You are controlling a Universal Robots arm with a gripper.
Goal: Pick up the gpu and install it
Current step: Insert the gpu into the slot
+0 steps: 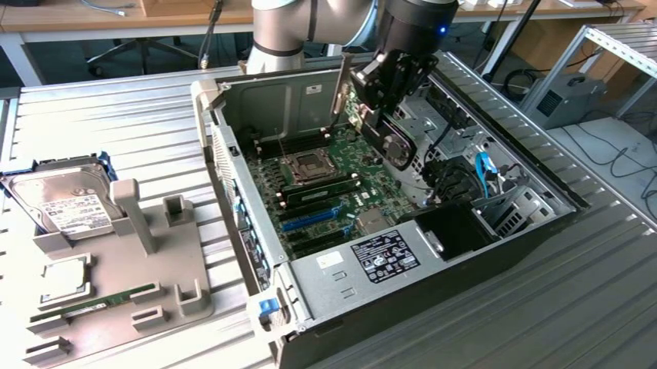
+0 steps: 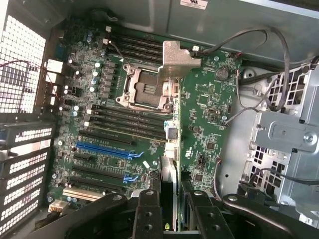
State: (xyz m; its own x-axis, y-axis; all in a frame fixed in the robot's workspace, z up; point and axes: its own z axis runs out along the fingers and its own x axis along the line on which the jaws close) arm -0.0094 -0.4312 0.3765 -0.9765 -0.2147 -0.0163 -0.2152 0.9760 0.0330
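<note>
I see the gripper (image 2: 172, 213) clamped on the gpu (image 2: 169, 174), edge-on — its silver bracket (image 2: 177, 59) above the motherboard (image 2: 209, 114), beside the CPU socket (image 2: 141, 89). Blue slots (image 2: 104, 149) lie apart from it

No wording can be read. The hard drive (image 1: 64, 201) carries a white label, the power supply (image 1: 382, 258) a black label with white print, and the case wall (image 2: 224, 20) a white sticker; all their lettering is too small.

Ribbed table (image 1: 134, 131) bears computer case (image 1: 339, 284) and probably plastic rack (image 1: 115, 270).
</note>
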